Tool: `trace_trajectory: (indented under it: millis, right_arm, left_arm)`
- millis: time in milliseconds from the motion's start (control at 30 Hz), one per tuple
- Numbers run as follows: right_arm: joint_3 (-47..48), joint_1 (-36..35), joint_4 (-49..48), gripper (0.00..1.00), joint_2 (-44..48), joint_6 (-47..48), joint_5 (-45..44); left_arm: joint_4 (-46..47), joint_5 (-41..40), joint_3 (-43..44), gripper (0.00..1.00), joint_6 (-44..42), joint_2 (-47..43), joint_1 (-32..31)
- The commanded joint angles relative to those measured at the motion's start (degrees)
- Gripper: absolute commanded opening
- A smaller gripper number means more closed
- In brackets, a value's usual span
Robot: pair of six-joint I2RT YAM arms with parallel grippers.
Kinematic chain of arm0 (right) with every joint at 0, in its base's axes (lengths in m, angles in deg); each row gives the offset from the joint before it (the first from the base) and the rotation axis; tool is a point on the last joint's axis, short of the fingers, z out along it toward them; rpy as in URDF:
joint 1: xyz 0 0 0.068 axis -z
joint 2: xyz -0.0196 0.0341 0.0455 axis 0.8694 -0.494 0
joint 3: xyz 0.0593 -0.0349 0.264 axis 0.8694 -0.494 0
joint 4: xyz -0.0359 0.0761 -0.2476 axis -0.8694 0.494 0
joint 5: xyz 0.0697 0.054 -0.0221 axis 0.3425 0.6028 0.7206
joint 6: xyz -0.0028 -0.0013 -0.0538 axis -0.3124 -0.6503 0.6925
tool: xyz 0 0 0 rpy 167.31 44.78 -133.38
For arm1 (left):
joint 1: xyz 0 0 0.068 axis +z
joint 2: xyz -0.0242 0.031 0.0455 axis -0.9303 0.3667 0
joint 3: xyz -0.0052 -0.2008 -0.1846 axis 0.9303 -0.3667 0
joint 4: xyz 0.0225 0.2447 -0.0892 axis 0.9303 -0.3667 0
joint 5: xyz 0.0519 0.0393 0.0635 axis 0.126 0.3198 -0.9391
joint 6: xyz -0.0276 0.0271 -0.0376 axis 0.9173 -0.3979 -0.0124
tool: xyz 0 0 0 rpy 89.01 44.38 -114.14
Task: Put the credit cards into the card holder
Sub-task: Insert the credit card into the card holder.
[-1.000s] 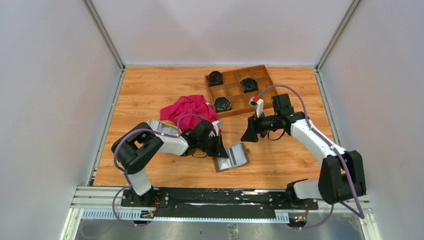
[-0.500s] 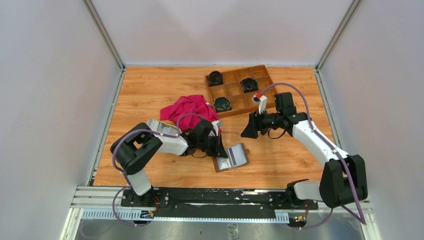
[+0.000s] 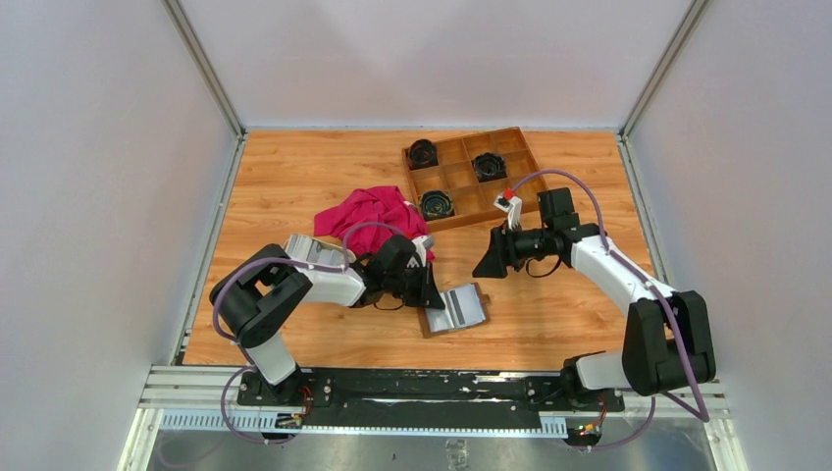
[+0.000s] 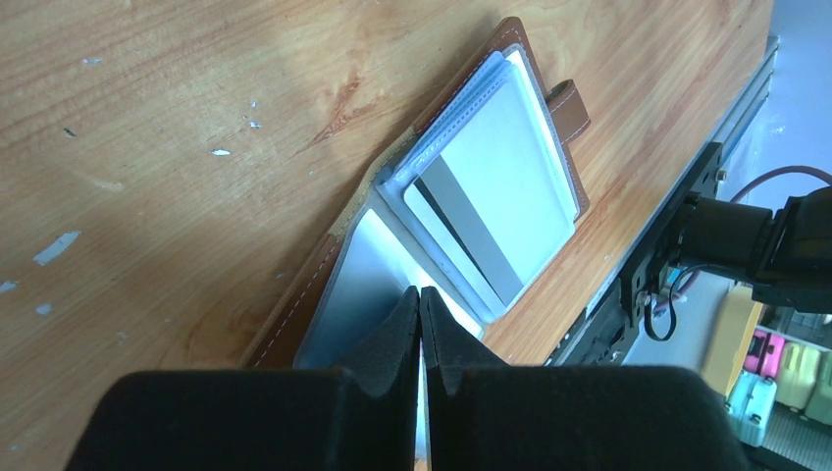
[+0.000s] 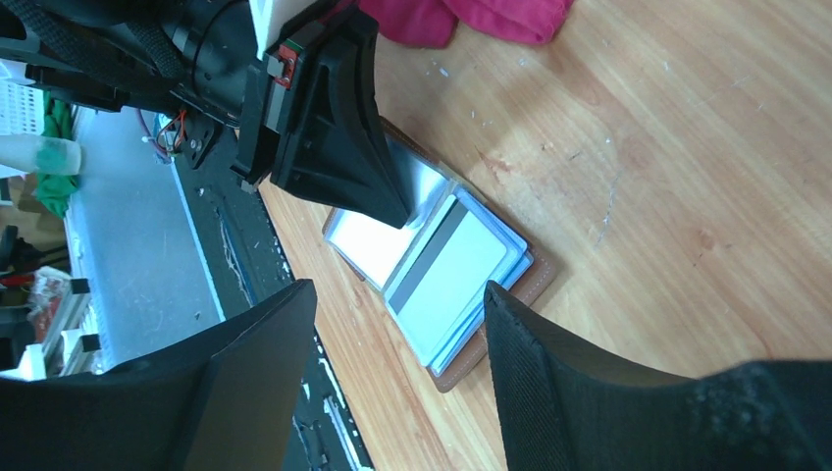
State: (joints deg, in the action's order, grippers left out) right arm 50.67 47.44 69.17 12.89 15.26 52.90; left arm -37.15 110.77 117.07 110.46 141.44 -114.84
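The brown leather card holder (image 3: 456,307) lies open on the table near the front edge. A white credit card with a grey stripe (image 4: 491,196) sits in its right half under clear sleeves, and also shows in the right wrist view (image 5: 446,285). Other cards are in view. My left gripper (image 3: 432,297) is shut, with its tips (image 4: 420,292) pressing on the holder's left half (image 4: 294,314). My right gripper (image 3: 488,263) is open and empty. It hovers above and to the right of the holder (image 5: 540,271), with its jaws wide (image 5: 397,289).
A red cloth (image 3: 368,216) lies bunched behind the left gripper. A wooden compartment tray (image 3: 456,177) with black round objects (image 3: 423,153) stands at the back right. The black mounting rail (image 3: 412,383) runs along the near edge.
The right arm's wrist has shifted slightly, and its gripper stays open above the holder. The left gripper and the holder have hardly moved.
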Motion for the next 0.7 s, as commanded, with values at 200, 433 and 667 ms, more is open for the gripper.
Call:
trace_trajectory:
  millis: [200,433,667]
  right_arm:
    - [-4.7,1.5,-4.4,0.60,-2.9,-8.5,4.7]
    - [-5.1,1.3,-3.9,0.50,-8.6,-9.4,6.9]
    - [-4.4,-0.8,-2.2,0.48,-13.0,-7.9,4.5]
  left_arm:
    - [-0.4,-1.9,-1.1,0.04,-0.5,-1.8,-0.7]
    - [-0.4,-2.0,-0.7,0.04,-0.4,-0.5,-1.5]
    - [-0.4,-2.5,-0.1,0.04,-0.5,0.6,-1.8]
